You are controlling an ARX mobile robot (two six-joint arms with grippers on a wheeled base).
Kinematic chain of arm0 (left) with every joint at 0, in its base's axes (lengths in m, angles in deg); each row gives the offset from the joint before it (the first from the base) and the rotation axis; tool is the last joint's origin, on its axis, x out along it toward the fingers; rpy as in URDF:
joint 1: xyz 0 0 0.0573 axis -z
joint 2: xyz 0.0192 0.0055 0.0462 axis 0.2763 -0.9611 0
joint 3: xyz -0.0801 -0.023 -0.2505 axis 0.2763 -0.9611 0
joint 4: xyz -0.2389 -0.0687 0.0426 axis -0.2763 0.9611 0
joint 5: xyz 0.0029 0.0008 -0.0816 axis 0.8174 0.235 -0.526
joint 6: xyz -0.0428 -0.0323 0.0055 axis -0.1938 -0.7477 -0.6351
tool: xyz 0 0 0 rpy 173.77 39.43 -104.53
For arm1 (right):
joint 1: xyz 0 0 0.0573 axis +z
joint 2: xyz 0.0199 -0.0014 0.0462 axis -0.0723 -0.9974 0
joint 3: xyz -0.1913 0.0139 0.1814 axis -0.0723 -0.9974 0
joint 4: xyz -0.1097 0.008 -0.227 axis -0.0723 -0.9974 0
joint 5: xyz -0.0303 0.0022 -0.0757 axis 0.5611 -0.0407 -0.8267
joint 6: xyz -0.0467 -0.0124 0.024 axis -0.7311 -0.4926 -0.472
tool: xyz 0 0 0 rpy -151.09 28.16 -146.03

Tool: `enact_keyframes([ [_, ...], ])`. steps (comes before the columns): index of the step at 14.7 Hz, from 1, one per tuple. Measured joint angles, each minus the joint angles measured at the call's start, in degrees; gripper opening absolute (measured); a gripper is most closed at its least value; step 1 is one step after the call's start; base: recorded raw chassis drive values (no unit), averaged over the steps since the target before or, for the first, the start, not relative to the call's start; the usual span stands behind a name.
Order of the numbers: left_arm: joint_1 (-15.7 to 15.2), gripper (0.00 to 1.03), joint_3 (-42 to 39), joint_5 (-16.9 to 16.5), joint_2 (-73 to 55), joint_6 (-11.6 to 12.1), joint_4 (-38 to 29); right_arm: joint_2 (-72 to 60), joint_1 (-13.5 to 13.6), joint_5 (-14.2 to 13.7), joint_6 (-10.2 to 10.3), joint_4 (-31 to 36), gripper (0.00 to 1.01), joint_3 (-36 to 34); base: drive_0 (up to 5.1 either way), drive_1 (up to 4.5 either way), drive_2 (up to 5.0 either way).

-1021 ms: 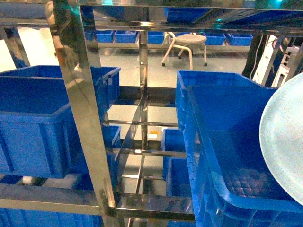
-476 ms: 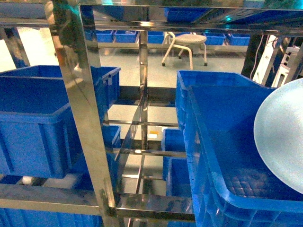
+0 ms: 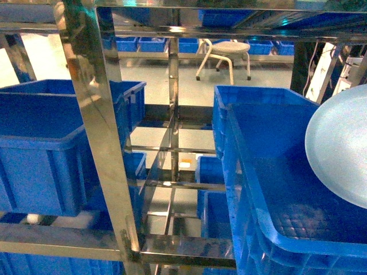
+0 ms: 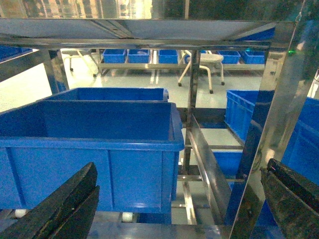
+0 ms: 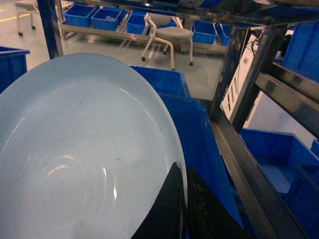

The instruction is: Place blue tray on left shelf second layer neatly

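Steel rack posts (image 3: 97,132) and dark-blue crates (image 3: 275,189) crowd the view. The right gripper (image 5: 182,209) pinches the blue tray (image 5: 84,159) by its rim, above the right-hand crate. The left gripper (image 4: 174,209) is spread wide, facing another crate (image 4: 99,144) with open rack space beside it.

pale stool (image 3: 225,54) on grey floor (image 3: 160,74), blue crates (image 3: 152,43) behind.

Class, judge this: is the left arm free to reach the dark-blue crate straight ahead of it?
Probably yes: the left gripper is open and empty, and nothing stands between it and the dark-blue crate.
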Motion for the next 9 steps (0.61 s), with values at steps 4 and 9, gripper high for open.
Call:
enact_keyframes([
  [4,0.0,0.98,0.0,0.0,0.0,0.0,0.0,-3.2,-0.1,0.3,-0.8,-0.1,0.02,2.0,0.0,0.00,0.0],
  [9,0.0,0.98,0.0,0.0,0.0,0.0,0.0,-3.2,-0.1,1.1,-0.8,0.0,0.02,2.0,0.0,0.00,0.0],
])
